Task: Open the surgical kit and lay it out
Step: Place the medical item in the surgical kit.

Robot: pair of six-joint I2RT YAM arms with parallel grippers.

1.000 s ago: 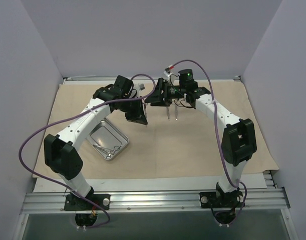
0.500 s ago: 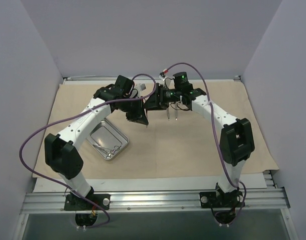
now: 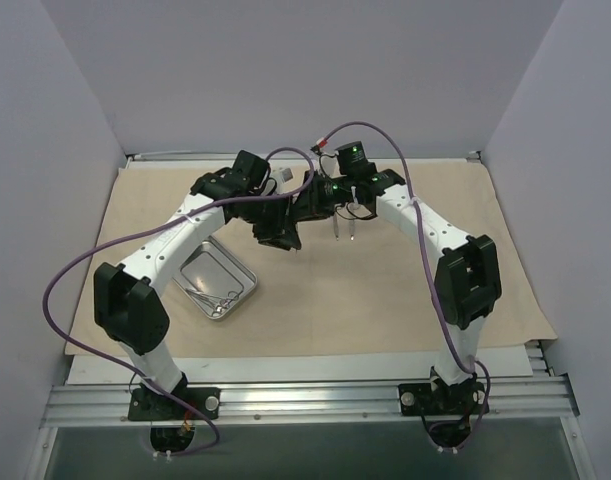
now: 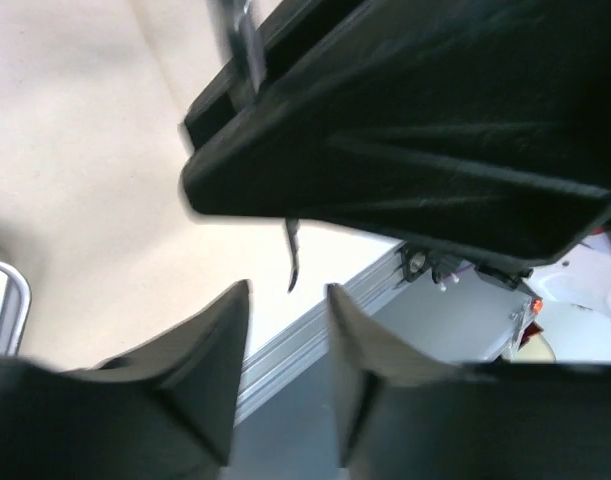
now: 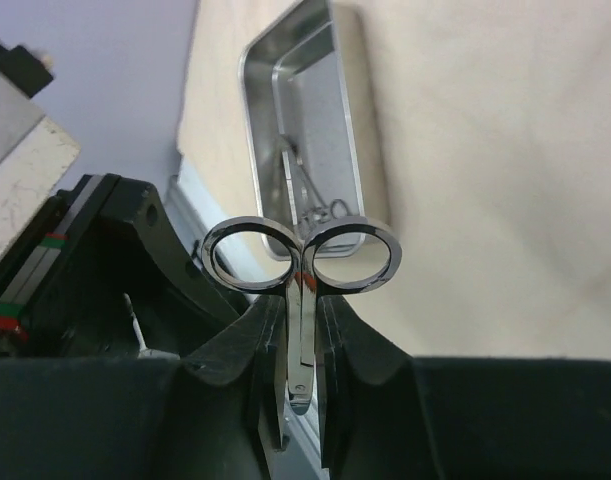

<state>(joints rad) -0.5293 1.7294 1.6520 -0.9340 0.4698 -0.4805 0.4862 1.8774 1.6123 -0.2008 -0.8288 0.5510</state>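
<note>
I've got both arms meeting in mid-air, beyond the steel tray (image 3: 210, 265) and off to its right, above the opened cloth wrap (image 3: 385, 290). The right gripper (image 5: 301, 325) is pinching a ring-handled instrument (image 5: 301, 265) by its shank just under the two finger loops. That leaves the loops standing proud, and the blades run back between the pads.

From the left wrist view, the left gripper (image 4: 288, 325) has its fingers spread with nothing between them. The instrument's thin curved tip (image 4: 292, 262) hangs just above that gap. To me this reads as a handover, so the right arm can set the piece down on the cloth on the side away from the tray.

More instruments (image 3: 213, 297) lie in the tray's near corner, so the unloading isn't done. Two thin silver pieces (image 3: 335, 230) show right of the tray. I think they're lying on the cloth, though they're too small to be sure.
</note>
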